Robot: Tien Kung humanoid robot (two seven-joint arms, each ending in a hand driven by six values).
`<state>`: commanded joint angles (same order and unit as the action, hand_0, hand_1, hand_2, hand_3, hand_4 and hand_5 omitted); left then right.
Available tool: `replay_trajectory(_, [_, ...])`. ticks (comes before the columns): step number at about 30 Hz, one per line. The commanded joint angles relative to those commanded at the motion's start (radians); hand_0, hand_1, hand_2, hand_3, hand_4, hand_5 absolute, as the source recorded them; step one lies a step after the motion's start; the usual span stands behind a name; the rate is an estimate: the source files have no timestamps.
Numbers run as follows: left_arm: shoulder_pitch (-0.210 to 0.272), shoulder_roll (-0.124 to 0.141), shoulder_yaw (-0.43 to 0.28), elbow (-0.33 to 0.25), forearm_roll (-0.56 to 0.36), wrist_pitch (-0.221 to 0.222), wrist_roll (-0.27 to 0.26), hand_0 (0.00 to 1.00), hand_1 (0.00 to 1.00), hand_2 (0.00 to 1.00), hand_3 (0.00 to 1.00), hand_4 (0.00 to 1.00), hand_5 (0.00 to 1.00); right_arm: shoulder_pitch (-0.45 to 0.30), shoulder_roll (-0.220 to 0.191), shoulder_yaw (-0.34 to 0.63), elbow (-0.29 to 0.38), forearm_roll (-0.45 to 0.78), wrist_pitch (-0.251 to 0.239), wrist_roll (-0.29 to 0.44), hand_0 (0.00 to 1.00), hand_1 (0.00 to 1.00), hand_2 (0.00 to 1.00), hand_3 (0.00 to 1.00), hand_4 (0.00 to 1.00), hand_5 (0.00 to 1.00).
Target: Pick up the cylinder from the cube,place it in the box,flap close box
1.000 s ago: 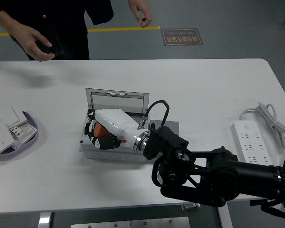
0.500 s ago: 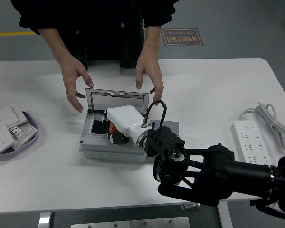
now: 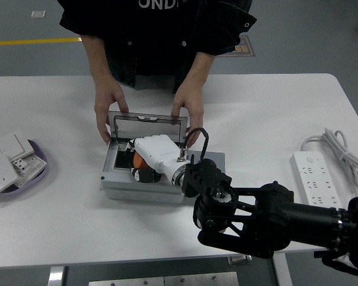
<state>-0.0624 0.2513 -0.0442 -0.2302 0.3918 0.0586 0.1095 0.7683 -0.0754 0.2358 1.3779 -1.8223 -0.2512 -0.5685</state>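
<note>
The grey box stands open at the table's middle, its lid upright at the back. My right hand, white with dark fingers, reaches into the box from the right. Its fingers are curled around the orange cylinder, which is mostly hidden under the hand. A dark grey block lies against the box's right side, partly behind my wrist. A person at the far side holds the box's back corners with the left-hand-side hand and the other hand.
A purple dish with white switch plates sits at the left edge. A white power strip with its coiled cable lies at the right. My black right arm covers the near right of the table.
The person stepped up to the table and put both hands on the box's back corners by the lid. My right hand, with the cylinder, shifted right and back inside the box.
</note>
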Motion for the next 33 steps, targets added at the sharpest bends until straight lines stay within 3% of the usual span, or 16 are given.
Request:
replay_trajectory(4, [-0.001, 0.0, -0.002, -0.001, 0.004, 0.0, 0.0, 0.599, 0.621, 0.615, 0.635, 0.708, 0.225, -0.002, -0.001, 0.002, 0.0, 0.009, 0.0, 0.013, 0.664, 0.63, 0.677, 0.67, 0.753, 0.434])
replay_trajectory(5, [-0.001, 0.0, -0.003, -0.001, 0.006, 0.0, 0.0, 0.599, 0.621, 0.614, 0.633, 0.707, 0.225, -0.003, -0.001, 0.003, 0.001, 0.015, -0.003, 0.018, 0.665, 0.633, 0.675, 0.703, 0.867, 0.457])
replay_trajectory(10, [-0.002, -0.001, -0.009, -0.004, 0.014, 0.0, 0.001, 0.599, 0.621, 0.614, 0.633, 0.707, 0.225, -0.011, -0.007, 0.014, 0.009, 0.057, -0.023, 0.046, 0.665, 0.633, 0.675, 0.703, 0.867, 0.457])
replay_trajectory(11, [-0.003, -0.001, -0.01, -0.004, 0.015, 0.0, 0.001, 0.597, 0.621, 0.613, 0.633, 0.705, 0.223, -0.015, -0.01, 0.021, 0.016, 0.073, -0.031, 0.054, 0.683, 0.635, 0.672, 0.726, 0.931, 0.484])
replay_trajectory(23, [-0.003, -0.005, -0.023, -0.008, 0.025, -0.001, 0.002, 0.597, 0.62, 0.611, 0.631, 0.703, 0.222, -0.051, -0.073, 0.15, 0.182, 0.219, -0.141, 0.2, 0.699, 0.631, 0.672, 0.732, 0.974, 0.507])
replay_trajectory(28, [-0.005, -0.003, -0.019, -0.008, 0.023, -0.001, 0.002, 0.597, 0.62, 0.611, 0.631, 0.703, 0.222, -0.032, -0.091, 0.174, 0.15, 0.249, -0.17, 0.219, 0.699, 0.631, 0.672, 0.732, 0.974, 0.507])
replay_trajectory(33, [-0.006, 0.001, -0.011, -0.008, 0.018, 0.0, 0.003, 0.597, 0.62, 0.609, 0.63, 0.697, 0.218, 0.027, -0.106, 0.178, 0.063, 0.295, -0.178, 0.228, 0.7, 0.622, 0.66, 0.722, 0.971, 0.5])
